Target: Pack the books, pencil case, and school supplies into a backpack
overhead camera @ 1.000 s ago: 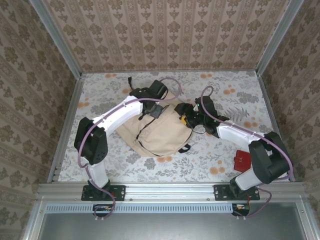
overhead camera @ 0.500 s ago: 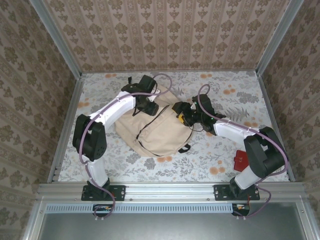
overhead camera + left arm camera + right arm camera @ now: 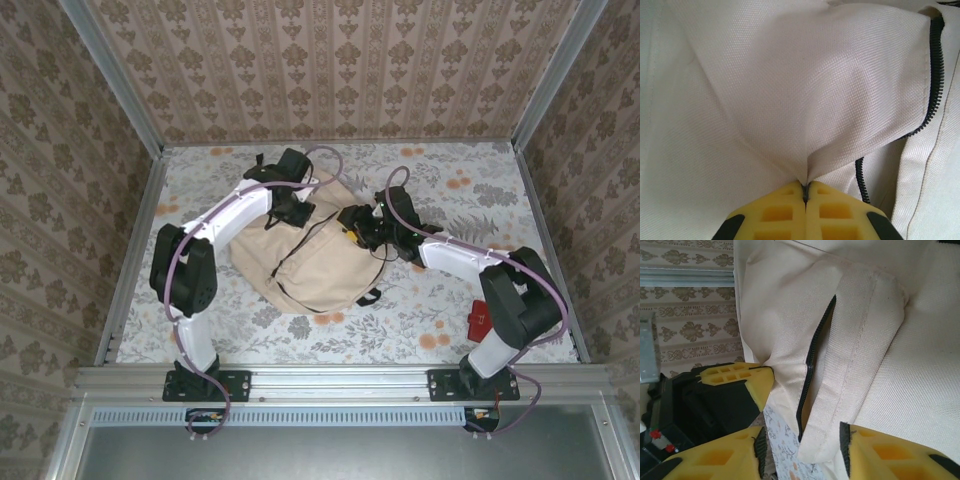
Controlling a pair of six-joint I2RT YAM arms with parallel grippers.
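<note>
The big soft beige cloth backpack (image 3: pixel 320 262) lies on the flowery table (image 3: pixel 250 330), right under both grippers. It looks light and floppy, so I think it will bend and sag when it is pulled. It will likely not keep its mouth open by itself. The cloth looks rough, not slippery, and not easy to break. A good place to take hold is the cloth edge next to the dark zipper (image 3: pixel 812 365), with one gripper on each side, so the mouth can be pulled wide for things to go in. The left gripper (image 3: pixel 805 192) is pressed together and pinches a fold of the backpack cloth. The fold rises like a little tent just ahead of its yellow fingers (image 3: pixel 780 215). The right gripper (image 3: pixel 802 440) is spread, with a cloth flap (image 3: pixel 855 355) beside the zipper lying between its fingers. It is not squeezing the flap yet. A small flat red square thing (image 3: pixel 483 322) sits well behind the right gripper, near that arm's base.
</note>
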